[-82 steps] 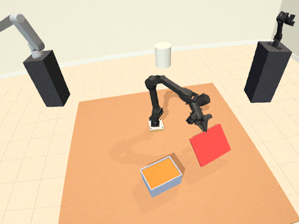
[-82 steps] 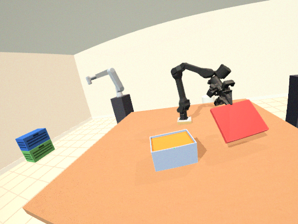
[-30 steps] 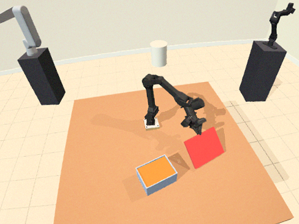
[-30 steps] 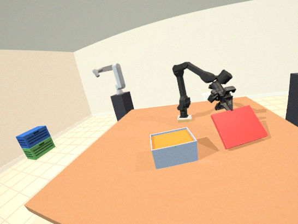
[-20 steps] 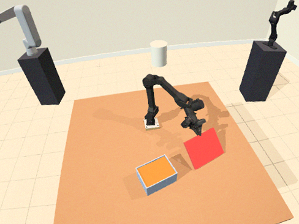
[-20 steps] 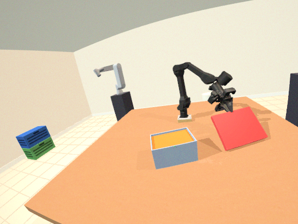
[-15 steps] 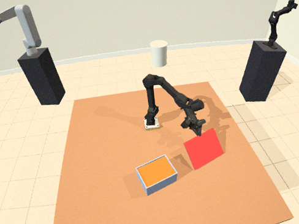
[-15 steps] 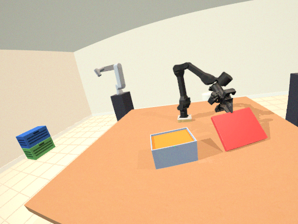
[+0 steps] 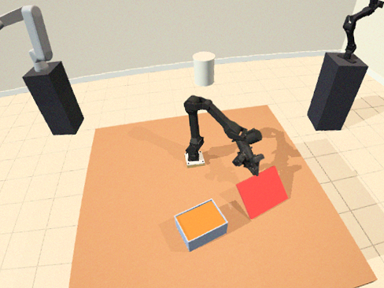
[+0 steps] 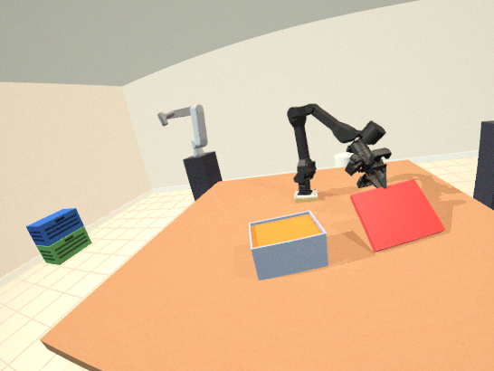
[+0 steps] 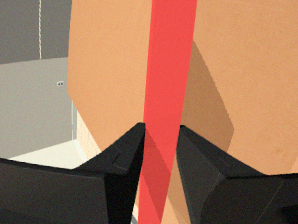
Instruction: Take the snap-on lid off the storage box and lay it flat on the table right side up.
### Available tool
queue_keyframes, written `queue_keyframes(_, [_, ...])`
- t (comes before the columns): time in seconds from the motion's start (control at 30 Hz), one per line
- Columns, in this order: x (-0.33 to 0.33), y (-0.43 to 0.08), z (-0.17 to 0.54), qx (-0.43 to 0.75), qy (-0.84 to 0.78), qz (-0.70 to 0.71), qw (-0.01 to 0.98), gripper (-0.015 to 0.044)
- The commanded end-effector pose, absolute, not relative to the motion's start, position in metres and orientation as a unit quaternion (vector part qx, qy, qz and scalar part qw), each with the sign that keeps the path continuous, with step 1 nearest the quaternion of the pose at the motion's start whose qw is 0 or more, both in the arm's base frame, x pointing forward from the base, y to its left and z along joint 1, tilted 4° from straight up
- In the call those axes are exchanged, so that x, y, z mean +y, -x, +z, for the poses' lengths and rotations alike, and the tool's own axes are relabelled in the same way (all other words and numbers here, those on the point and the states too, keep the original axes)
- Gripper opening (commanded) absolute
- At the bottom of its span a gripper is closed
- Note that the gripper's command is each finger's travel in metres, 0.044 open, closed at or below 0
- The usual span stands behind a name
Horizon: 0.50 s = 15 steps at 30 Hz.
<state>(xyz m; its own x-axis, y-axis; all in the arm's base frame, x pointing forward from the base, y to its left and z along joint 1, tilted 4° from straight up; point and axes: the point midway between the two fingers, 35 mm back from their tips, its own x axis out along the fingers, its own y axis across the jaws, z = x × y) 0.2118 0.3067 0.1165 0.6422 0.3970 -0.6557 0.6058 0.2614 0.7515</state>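
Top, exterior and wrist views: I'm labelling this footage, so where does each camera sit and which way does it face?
Top: high in front of the arm, looking down across the table; whole arm shows.
Exterior: lower, also in front, looking across the table toward the arm; whole arm shows.
Wrist: on the arm's end, looking along the fingers at the edge of the red lid; only the fingers show.
Top and exterior share the open box.

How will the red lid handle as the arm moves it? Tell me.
The red lid looks stiff, its panel flat without sag. Held at one edge by the gripper, it could pivot if bumped. Its smooth faces may slip slightly.
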Motion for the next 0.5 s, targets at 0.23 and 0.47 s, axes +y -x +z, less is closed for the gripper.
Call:
queue_keyframes(0.23, [0.305,-0.211,0.102,0.417,-0.6,-0.083,0.678,0.0])
queue_keyframes(0.47, [0.306,-0.21,0.097,0.417,-0.6,-0.083,0.678,0.0])
